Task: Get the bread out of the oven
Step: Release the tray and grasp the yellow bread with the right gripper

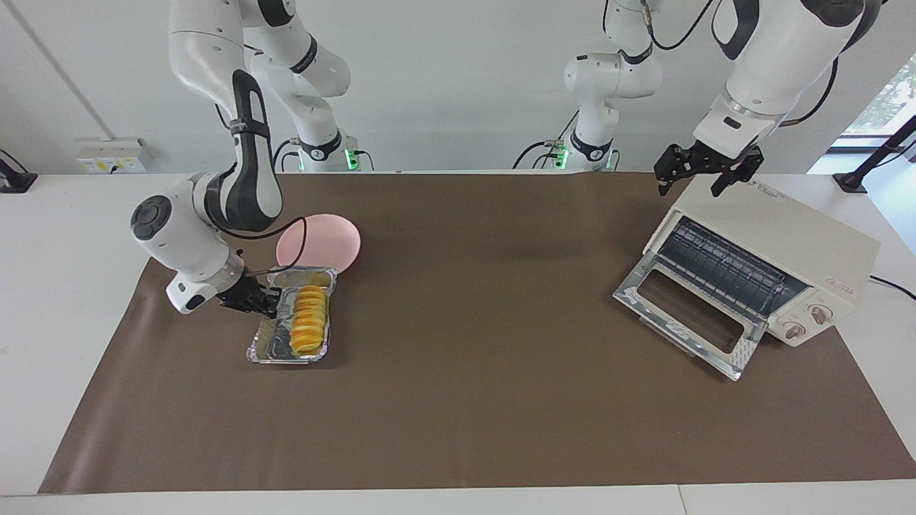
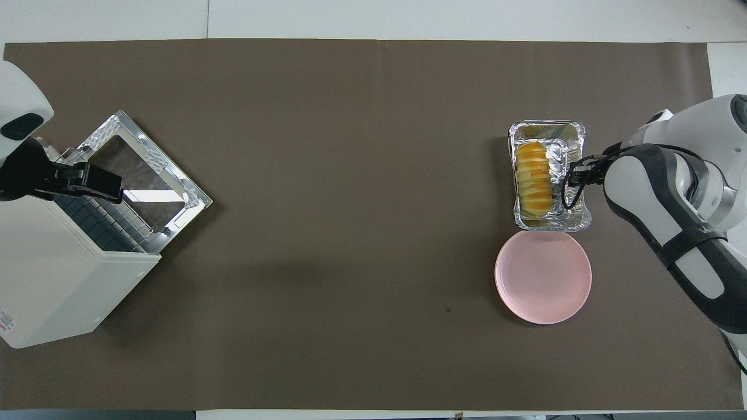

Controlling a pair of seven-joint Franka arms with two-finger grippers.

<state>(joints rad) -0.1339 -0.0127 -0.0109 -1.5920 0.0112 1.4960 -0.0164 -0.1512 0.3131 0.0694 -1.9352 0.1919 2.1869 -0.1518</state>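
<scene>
Beside the right gripper (image 1: 266,300), pinched shut on the foil tray (image 1: 266,348) rim, the bread (image 1: 308,327) lay lengthwise, while the left gripper (image 1: 705,174) hung open over the oven (image 1: 794,232).

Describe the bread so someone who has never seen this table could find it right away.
Start at the brown mat and go to the right arm's end, away from the oven. There a crinkled foil tray sits just farther from the robots than a pink plate. The bread lies in that tray: a golden-orange ridged loaf.
</scene>
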